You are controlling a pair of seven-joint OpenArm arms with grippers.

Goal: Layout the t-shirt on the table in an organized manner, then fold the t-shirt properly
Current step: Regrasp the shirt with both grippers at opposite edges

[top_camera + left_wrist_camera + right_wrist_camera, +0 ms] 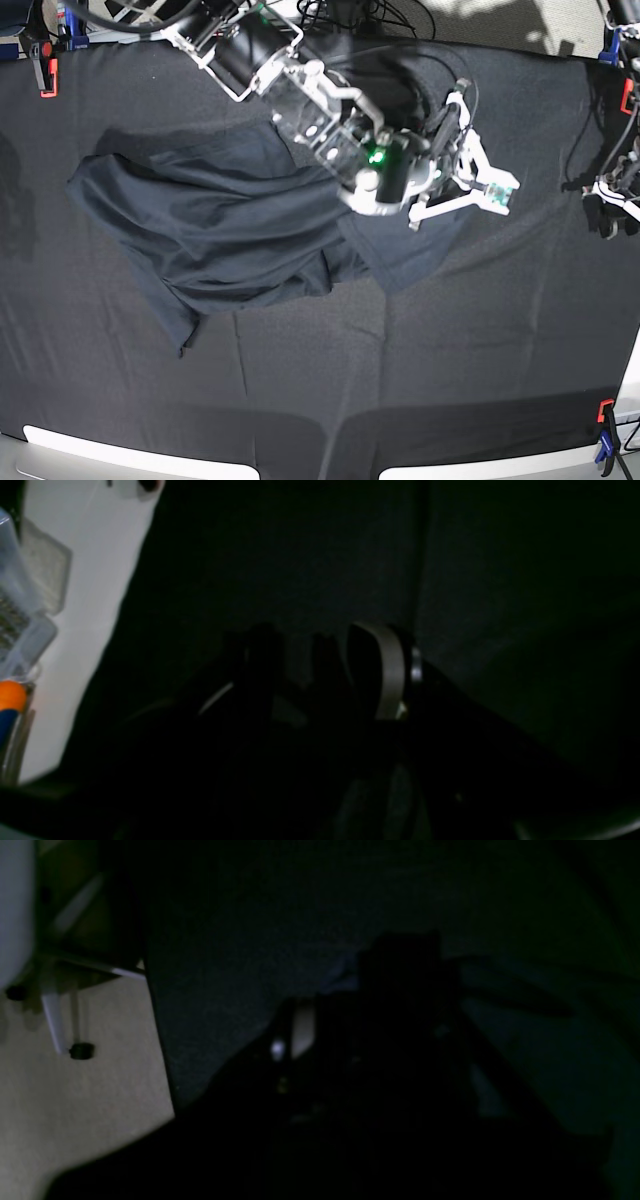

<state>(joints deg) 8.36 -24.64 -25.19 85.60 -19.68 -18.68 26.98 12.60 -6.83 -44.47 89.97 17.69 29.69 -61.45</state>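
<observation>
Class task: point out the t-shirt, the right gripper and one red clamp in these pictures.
t-shirt (215, 225): base view, rumpled middle.
right gripper (490, 182): base view, between its fingertips.
red clamp (46, 78): base view, its body.

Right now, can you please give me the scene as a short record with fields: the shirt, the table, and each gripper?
shirt: the t-shirt lies crumpled and bunched on the table, not spread flat, not folded
table: the table is covered in black cloth, with red clamps at the corners
right gripper: the right gripper is over the shirt's right edge, jaws almost shut, nothing visibly held
left gripper: the left gripper is at the table's far right edge, away from the shirt, open
</observation>
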